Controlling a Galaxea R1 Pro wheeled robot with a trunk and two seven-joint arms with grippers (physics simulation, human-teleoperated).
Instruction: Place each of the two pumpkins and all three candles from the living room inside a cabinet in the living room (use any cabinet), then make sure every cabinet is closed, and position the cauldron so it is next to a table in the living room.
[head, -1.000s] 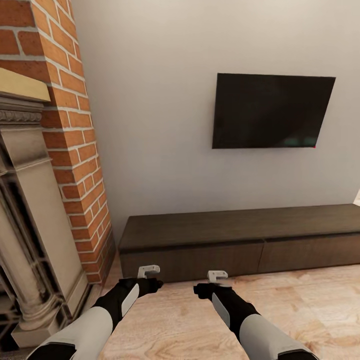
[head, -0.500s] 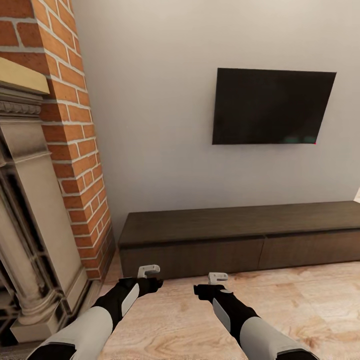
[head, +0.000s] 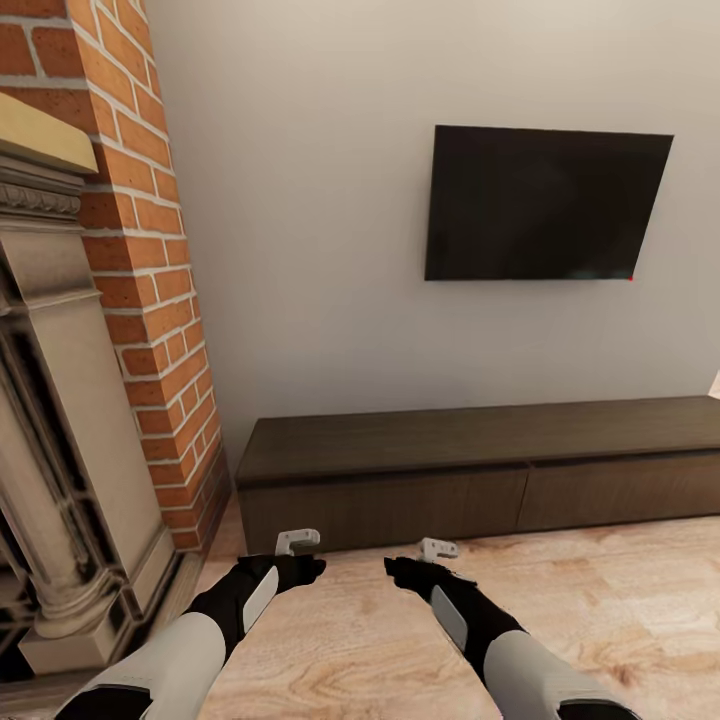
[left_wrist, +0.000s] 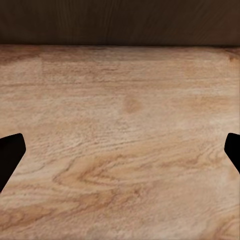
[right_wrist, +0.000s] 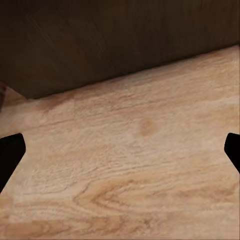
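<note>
Cabinet sits against the wall under the TV, drawer fronts flush, all closed, top bare. Brick column and fireplace surround to its left. Both arms held low over the wood floor, just short of the cabinet's left end. Left gripper spread, nothing between the fingers; wrist view shows fingertips far apart over floor with the cabinet base ahead. Right gripper likewise spread and empty, fingertips wide, cabinet front ahead at an angle.
</note>
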